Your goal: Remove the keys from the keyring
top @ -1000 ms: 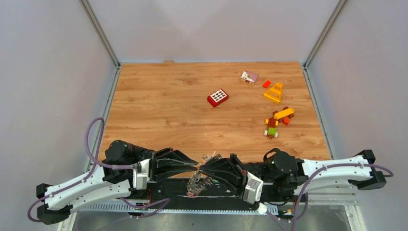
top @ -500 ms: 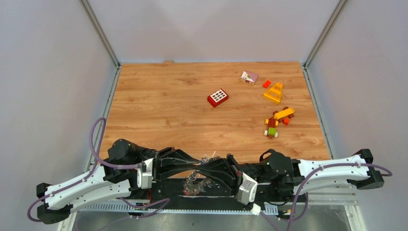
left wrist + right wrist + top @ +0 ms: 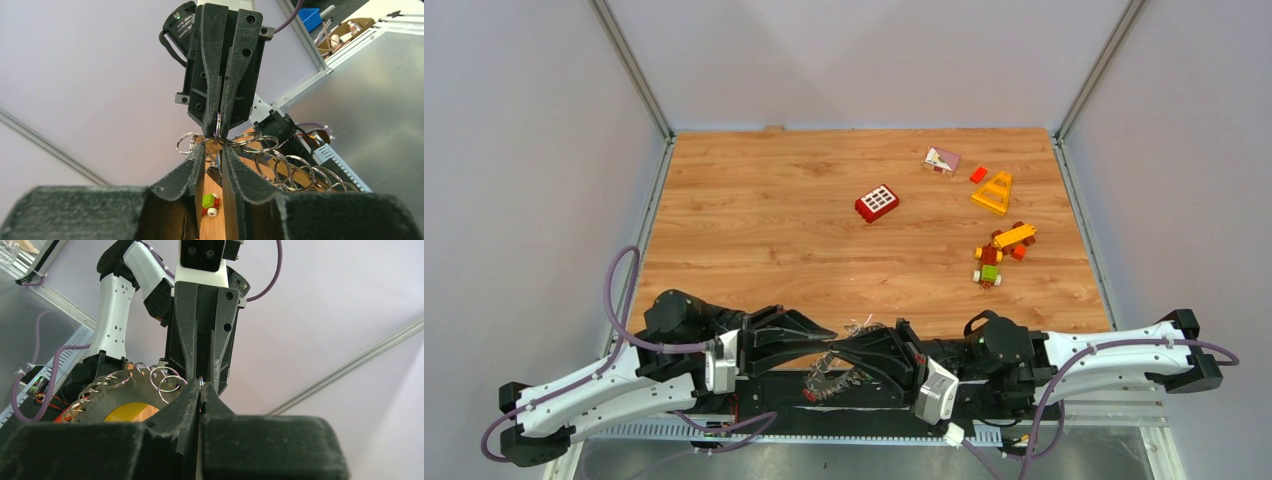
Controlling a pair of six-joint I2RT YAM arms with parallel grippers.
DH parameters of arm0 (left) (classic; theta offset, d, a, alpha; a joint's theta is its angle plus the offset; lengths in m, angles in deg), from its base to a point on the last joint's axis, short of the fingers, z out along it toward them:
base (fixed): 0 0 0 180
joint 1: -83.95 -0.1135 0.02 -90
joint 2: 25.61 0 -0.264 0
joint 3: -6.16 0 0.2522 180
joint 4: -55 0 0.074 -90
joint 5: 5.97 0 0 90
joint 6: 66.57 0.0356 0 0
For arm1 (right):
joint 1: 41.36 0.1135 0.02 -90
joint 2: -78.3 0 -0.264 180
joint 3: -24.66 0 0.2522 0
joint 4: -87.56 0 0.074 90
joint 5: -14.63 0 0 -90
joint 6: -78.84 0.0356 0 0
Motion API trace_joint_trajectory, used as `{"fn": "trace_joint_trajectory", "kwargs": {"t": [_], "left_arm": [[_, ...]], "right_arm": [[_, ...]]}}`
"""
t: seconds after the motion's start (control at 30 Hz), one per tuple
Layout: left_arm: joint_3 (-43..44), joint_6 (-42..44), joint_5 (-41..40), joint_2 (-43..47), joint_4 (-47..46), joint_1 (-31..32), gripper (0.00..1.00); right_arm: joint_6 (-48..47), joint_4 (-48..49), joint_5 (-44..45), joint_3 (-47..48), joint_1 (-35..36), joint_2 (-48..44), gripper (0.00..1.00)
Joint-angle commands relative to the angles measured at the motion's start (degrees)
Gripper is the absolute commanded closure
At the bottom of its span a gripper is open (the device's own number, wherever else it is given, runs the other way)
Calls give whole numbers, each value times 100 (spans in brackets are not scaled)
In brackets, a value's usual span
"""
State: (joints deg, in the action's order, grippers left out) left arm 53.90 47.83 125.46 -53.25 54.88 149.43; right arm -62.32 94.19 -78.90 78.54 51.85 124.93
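Left jaws: yours stand narrowly apart, at the small metal rings.
Right jaws: closed tight on a thin ring (image 3: pixel 200 383).
Keyring (image 3: pixel 131 391): held up between both, at the counter's (image 3: pixel 774 220) near edge.

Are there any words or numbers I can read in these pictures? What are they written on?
Numbers such as 22 and 23 can be read on the metal plate.
Tiny white print on the black motor housing, beside its green light: too small and blurred to read.
red brick: only a white grid, no letters.
pink-and-white brick: a small picture, too small to make out.
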Motion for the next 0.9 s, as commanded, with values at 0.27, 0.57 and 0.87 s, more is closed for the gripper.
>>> {"fn": "trace_joint_trajectory", "kwargs": {"t": [0.27, 0.57, 0.87], "left_arm": [[237, 165, 22, 91, 90, 29, 79], [250, 334, -178, 150, 319, 23, 77], [306, 571, -314, 268, 616, 22, 76]], "right_arm": [[-90, 132, 575, 128, -31, -51, 100], [64, 11, 442, 84, -31, -185, 99], [119, -17, 186, 66, -31, -329, 99]]}}
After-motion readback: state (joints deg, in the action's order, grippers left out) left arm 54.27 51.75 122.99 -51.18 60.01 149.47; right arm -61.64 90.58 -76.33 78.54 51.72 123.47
